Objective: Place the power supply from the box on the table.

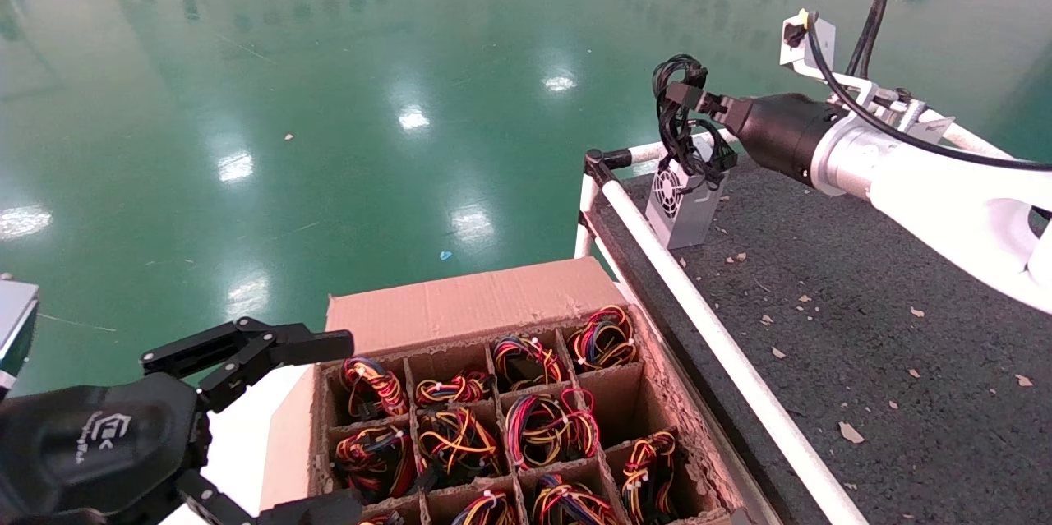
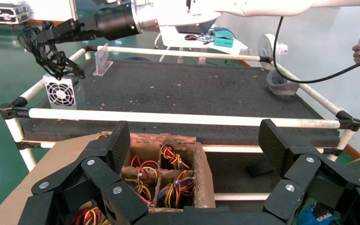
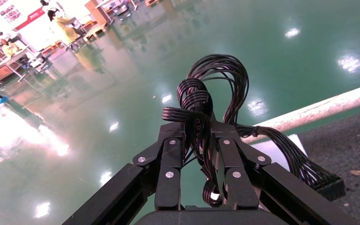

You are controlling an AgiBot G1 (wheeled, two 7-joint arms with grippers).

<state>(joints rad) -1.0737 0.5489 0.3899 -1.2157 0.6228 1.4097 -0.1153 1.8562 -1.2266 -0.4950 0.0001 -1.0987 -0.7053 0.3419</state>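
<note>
right claw (image 1: 699, 102): you have it clamped on the black cables (image 3: 206, 101).
power supply (image 1: 685, 204): upright on the desk (image 1: 871, 295), corner by the rail (base touching).
left claw (image 1: 271, 418): spread apart over the box (image 1: 460, 307).

Glossy green floor (image 1: 329, 98) mirrors bright ceiling lights

The box (image 1: 460, 307) stood left of the desk (image 1: 863, 328), just beside its rail. The power supply (image 1: 684, 209) sat on the desk's far left corner, its cables (image 1: 678, 110) above it, well beyond the box.
</note>
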